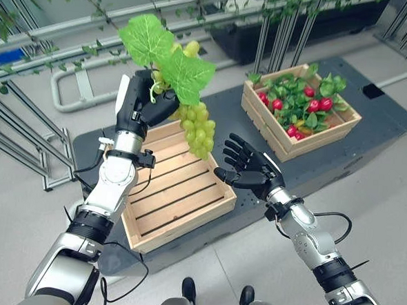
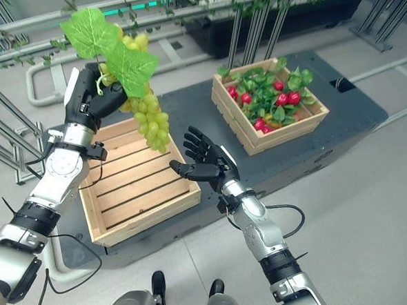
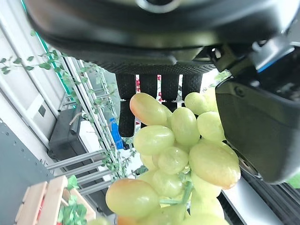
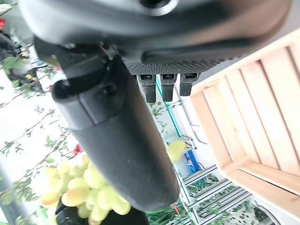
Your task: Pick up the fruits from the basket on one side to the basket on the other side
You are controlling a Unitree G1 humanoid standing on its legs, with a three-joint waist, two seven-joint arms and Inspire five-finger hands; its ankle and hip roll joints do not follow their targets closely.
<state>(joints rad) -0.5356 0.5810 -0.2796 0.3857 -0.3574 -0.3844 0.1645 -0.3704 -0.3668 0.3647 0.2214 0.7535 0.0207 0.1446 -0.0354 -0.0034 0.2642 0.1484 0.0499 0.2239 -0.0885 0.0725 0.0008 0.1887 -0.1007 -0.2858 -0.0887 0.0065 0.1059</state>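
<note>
Left wrist view. The dark left hand point(image 3: 187, 37) is seen across the top of the frame, its thumb point(image 3: 262, 126) standing at the right and its fingers point(image 3: 159, 86) curled down behind the fruit. A bunch of green grapes point(image 3: 183, 154) is held between them, filling the centre and lower middle; some berries are tinged orange. Metal rails hung with leafy vines point(image 3: 89, 140) are seen at the left, and the corner of a wooden crate point(image 3: 40, 206) with foliage lies at the lower left.
</note>
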